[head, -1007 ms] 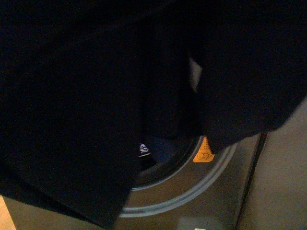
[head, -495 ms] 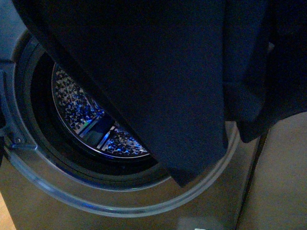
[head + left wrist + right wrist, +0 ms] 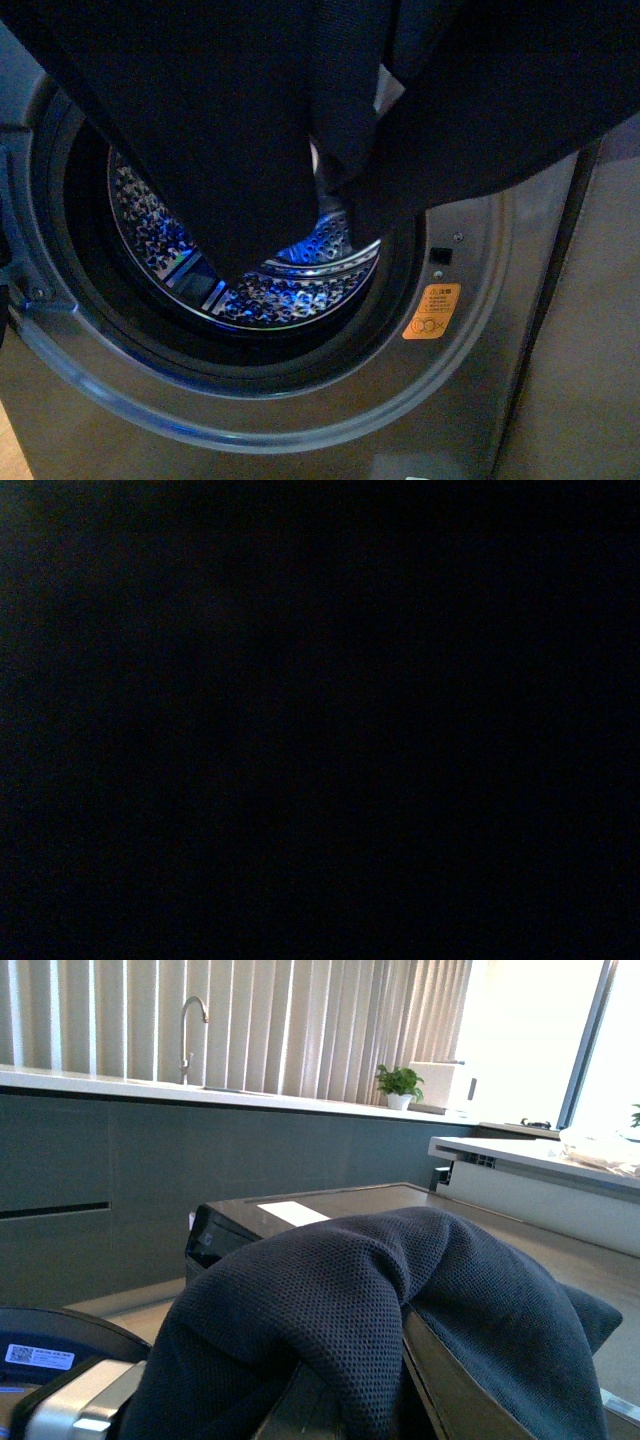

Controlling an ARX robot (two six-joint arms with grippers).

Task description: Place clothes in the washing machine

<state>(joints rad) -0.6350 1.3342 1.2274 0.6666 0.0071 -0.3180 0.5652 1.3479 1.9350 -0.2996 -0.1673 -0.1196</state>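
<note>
Clothes (image 3: 380,1280) over right claw (image 3: 365,1400), before washing machine (image 3: 470,400)

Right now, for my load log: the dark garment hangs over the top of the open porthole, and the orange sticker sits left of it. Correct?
One slip: the front view shows the orange sticker right of the porthole, not left. The dark garment does hang over the top of the open porthole.
</note>
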